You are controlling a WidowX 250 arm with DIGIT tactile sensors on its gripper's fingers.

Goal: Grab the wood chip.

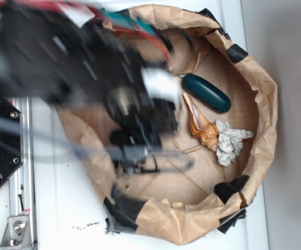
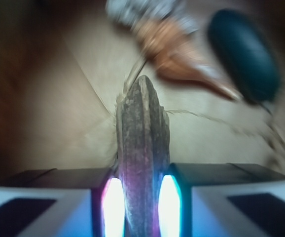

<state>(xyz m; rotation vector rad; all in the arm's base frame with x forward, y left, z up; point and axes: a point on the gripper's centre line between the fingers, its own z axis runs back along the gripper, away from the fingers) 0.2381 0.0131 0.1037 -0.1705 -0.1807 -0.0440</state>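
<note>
1. Between the two fingers of the gripper stands the wood chip, and the fingers are pressed on both of its sides.
2. Beyond the tip of the chip lies the orange seashell, apart from it.
3. Right of the shell, further from the gripper, lies the dark teal oval object.
4. Around all of this rises the brown paper wall; the arm is blurred in the exterior view.
</note>
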